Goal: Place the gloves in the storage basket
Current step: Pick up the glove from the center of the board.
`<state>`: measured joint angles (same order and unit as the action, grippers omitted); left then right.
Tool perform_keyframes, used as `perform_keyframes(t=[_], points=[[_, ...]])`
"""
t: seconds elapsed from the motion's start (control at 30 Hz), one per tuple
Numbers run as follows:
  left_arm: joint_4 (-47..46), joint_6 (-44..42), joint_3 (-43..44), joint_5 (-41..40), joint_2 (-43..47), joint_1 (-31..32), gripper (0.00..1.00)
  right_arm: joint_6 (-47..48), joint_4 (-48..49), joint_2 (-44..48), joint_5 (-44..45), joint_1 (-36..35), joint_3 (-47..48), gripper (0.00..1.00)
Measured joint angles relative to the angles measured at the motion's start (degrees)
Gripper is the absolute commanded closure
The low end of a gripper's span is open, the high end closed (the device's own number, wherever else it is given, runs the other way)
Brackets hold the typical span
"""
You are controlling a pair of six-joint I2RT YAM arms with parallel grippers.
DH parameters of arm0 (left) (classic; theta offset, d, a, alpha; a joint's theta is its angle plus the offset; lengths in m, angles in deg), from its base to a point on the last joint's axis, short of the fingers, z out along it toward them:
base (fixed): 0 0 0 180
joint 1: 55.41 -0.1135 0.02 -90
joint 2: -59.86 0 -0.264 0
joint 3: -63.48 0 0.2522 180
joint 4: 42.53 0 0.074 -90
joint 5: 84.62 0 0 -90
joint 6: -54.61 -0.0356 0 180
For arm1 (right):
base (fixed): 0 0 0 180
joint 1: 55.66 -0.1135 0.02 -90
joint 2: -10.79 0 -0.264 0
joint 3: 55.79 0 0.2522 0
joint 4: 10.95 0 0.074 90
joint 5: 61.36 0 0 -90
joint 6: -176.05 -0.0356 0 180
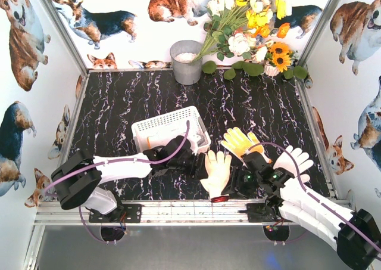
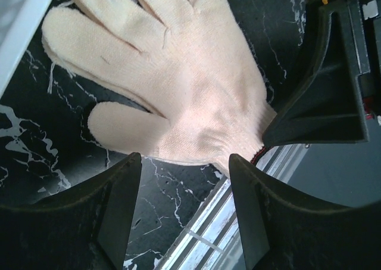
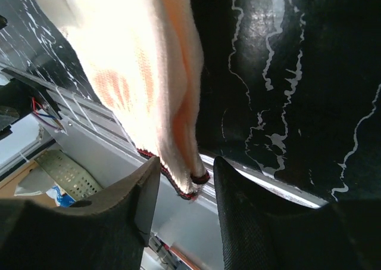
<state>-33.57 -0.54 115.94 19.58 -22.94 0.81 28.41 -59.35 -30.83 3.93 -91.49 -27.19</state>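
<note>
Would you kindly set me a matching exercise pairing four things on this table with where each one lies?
Things:
1 cream glove
2 yellow glove
3 storage basket
4 grey bucket

Places:
a at the far edge
b left of centre, behind the left arm
c centre, cuff at the near edge
d right of the basket, mid-table

Pairs: 1-c, 2-d, 3-b, 4-a.

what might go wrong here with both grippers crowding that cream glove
The cream glove has its cuff hanging past the front edge of the table. The right gripper brackets only that thin rim, so a pinch may slip and drop it. The open left gripper sits close beside it, so the two could collide.
</note>
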Motion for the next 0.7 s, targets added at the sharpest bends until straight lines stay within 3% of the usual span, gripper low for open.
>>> perform_keyframes(t=[0.47, 0.6, 0.7], points=[[1.75, 0.81, -3.21, -1.18, 6.45, 1.88, 0.44, -2.56, 7.69, -4.37, -2.67, -0.44, -2.97, 0.62], [2.03, -3.13, -3.85, -4.22, 10.49, 4.09, 0.42, -2.78, 8.79, -5.51, -3.39, -0.44, -3.02, 0.69], [2.82, -7.56, -4.85, -8.79, 14.36, 6.19, 0.39, -4.0, 9.49, -5.81, -3.72, -0.44, -3.08, 0.81]])
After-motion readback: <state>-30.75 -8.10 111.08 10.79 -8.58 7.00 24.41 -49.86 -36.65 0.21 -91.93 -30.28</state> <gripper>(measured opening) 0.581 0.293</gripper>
